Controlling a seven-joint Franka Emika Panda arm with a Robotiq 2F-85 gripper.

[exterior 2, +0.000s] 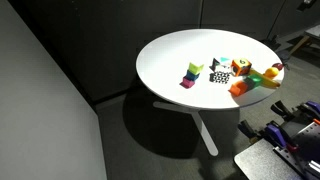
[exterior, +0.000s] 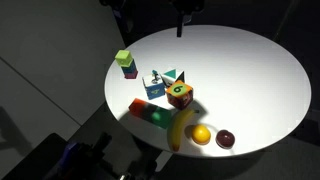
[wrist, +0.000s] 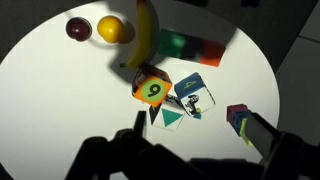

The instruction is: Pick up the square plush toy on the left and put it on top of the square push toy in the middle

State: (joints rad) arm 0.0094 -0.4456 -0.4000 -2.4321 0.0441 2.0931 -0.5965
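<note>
Green, blue and pink plush cube sits alone near the table (exterior: 250,70) edge, apart from the teal-and-white plush cube (exterior: 160,82) at centre. It is probably light, so pinch two opposite flat sides at mid-height. Gripper (wrist: 195,138) is overhead, jaws spread wide and empty. The orange number cube (exterior: 180,95) sits just beside the teal one, with the red-green block (exterior: 150,111) and banana (exterior: 182,128) near, crowding the drop.

The end effector (wrist: 198,140) is a dark blur cut by the wrist view's lower edge.
</note>
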